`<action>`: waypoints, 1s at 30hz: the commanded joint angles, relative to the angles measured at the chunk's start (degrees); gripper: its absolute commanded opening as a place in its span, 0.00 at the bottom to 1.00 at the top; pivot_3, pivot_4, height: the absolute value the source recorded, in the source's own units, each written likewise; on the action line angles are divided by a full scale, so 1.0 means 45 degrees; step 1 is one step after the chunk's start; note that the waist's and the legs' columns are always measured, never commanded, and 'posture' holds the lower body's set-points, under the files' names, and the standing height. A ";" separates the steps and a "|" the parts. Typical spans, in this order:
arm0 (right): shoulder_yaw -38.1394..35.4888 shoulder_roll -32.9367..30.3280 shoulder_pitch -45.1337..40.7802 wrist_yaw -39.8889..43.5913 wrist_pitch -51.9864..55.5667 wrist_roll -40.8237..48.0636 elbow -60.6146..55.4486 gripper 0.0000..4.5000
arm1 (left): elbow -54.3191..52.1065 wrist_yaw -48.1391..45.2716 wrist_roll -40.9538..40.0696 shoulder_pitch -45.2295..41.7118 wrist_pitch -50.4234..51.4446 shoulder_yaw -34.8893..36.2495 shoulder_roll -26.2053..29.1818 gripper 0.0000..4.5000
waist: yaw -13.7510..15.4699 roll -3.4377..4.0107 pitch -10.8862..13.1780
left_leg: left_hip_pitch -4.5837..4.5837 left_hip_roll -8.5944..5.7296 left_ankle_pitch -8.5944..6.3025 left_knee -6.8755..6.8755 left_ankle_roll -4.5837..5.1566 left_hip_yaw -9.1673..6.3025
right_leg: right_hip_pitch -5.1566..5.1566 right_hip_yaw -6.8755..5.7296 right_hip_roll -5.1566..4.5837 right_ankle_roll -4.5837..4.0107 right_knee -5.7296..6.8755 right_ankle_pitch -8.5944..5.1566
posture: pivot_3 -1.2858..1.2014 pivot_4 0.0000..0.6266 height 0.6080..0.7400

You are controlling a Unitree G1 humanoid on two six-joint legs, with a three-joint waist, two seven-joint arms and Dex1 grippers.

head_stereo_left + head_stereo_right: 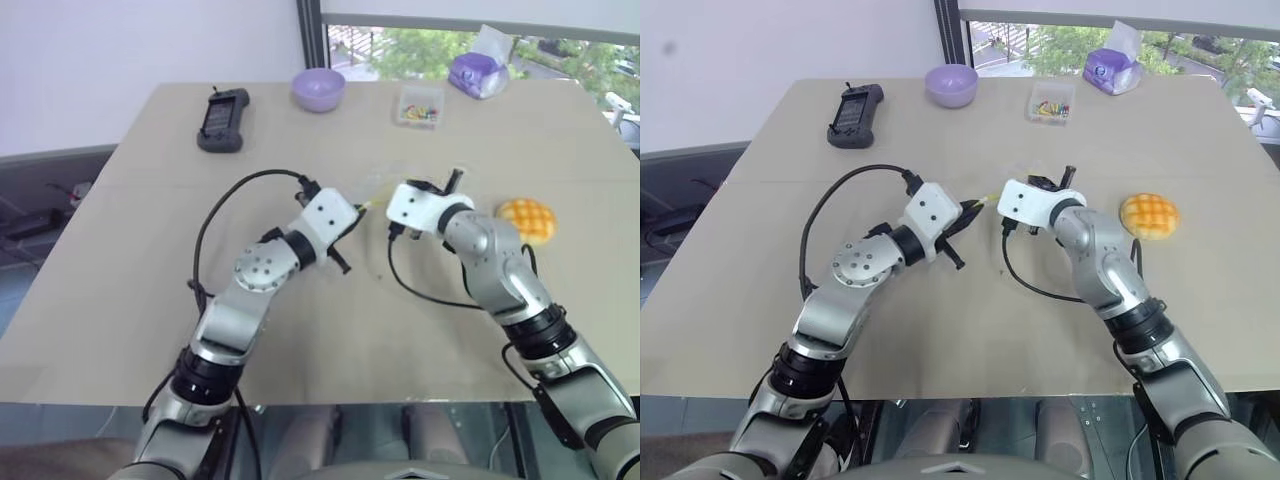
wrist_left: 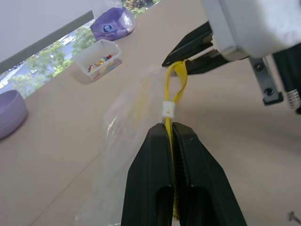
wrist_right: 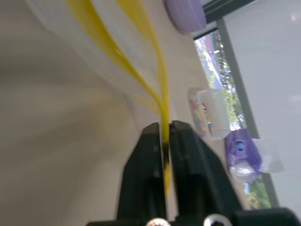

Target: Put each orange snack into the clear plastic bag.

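The left gripper (image 2: 170, 129) is clamped on the clear plastic bag (image 2: 129, 117) by its yellow seal. The right gripper (image 3: 164, 129) loosely straddles that strip and could let the mouth sag. The orange snack (image 1: 527, 219) waits at three o'clock.

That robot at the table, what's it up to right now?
It is holding a clear plastic bag between its two grippers, above the table. The left gripper is shut on the bag's yellow seal strip, and the right gripper pinches the strip further along. The orange snack sits on the table beside the right arm, not yet bagged.
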 commanded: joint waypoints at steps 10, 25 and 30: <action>-0.2582 -0.1884 0.0803 0.4109 0.2012 0.3593 -0.2951 0.83 | 0.0634 -0.0078 0.0267 0.0610 -0.3262 0.0189 0.0301 0.00 | 0.0070 -0.0002 0.0002 | -0.0006 0.0000 -0.0001 -0.0009 0.0001 -0.0003 | 0.0004 -0.0005 -0.0006 0.0000 -0.0016 0.0000 | 0.52 0.24 1.00; -0.6946 0.0589 -0.0098 0.3864 1.1229 1.0272 -0.4404 0.55 | 0.3471 -0.0056 0.0858 0.1262 -0.8362 0.0187 0.0538 0.00 | 0.0116 0.0000 0.0000 | -0.0006 0.0042 -0.0004 -0.0012 0.0006 -0.0003 | -0.0003 -0.0004 -0.0010 -0.0002 -0.0009 0.0001 | 0.52 0.24 1.00; -0.6779 0.1289 -0.0220 0.2672 1.1475 1.1208 -0.4283 0.03 | 0.3672 -0.0098 0.0865 0.1340 -0.8769 0.0195 0.0519 0.00 | 0.0090 0.0002 -0.0001 | -0.0010 0.0045 -0.0003 -0.0019 0.0005 -0.0001 | -0.0021 -0.0002 -0.0009 -0.0002 -0.0002 0.0001 | 0.52 0.24 1.00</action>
